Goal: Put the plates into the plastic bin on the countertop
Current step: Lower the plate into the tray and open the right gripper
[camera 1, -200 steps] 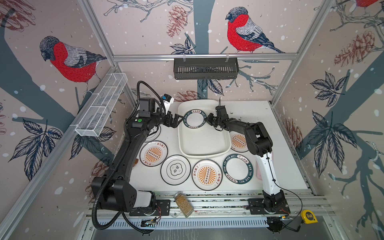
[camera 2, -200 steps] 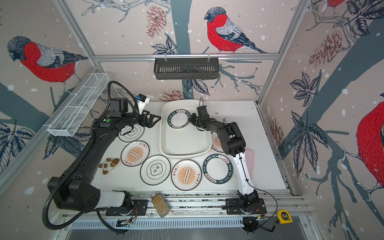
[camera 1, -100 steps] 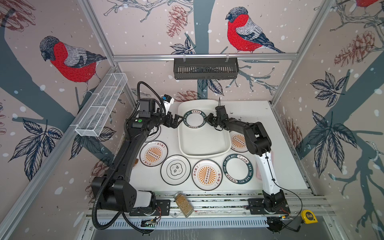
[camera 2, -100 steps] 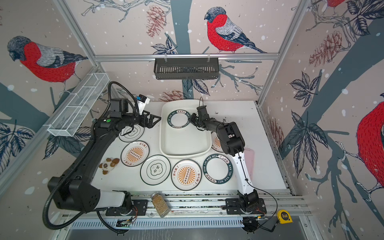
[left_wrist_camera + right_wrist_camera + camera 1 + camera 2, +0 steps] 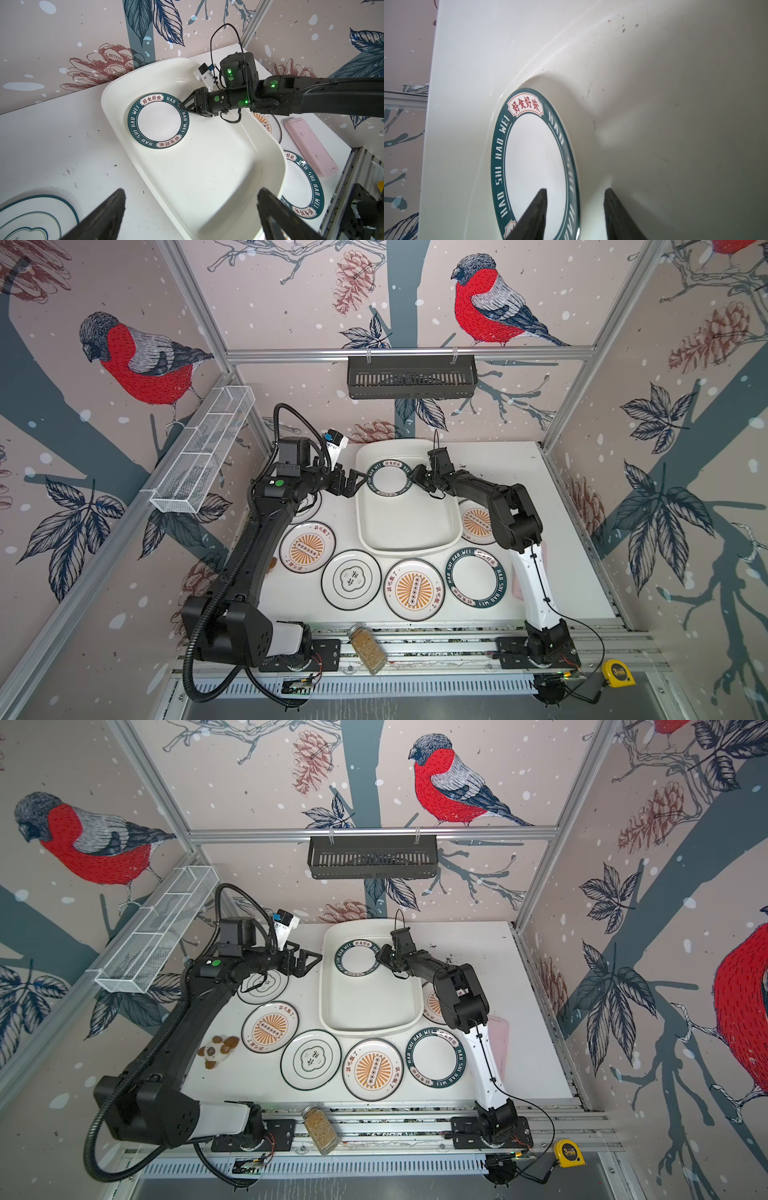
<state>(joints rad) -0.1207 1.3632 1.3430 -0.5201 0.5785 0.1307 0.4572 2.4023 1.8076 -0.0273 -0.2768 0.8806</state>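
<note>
Table [image 5: 519, 472]: white, scuffed, carries everything. Plastic bin [image 5: 409, 526]: mid-table, open side up, long axis running from the near edge toward the back wall. Plates: seven counted, all face up; they are round, so no long axis. By type there are three sunburst plates [image 5: 306, 547], two green-banded and two cloud-emblem plates [image 5: 351, 580]. One green-banded plate [image 5: 390, 482] lies inside the bin at its far end, close to the left wall. The other six are on the table outside the bin: two to its left, three along its near end, and one on its right, partly hidden under the right arm. Right end effector [image 5: 414, 481]: reaches in over the bin's right side and sits at the right rim of the plate in the bin. In the right wrist view its fingers [image 5: 537, 207] stand apart, one over the plate's white centre, the other beyond the rim over the bin floor, with the green band between them; no clamping is visible. Left end effector [image 5: 347, 485]: hovers just outside the bin's left rim, level with that same plate and apart from it, jaws spread wide, nothing held.
</note>
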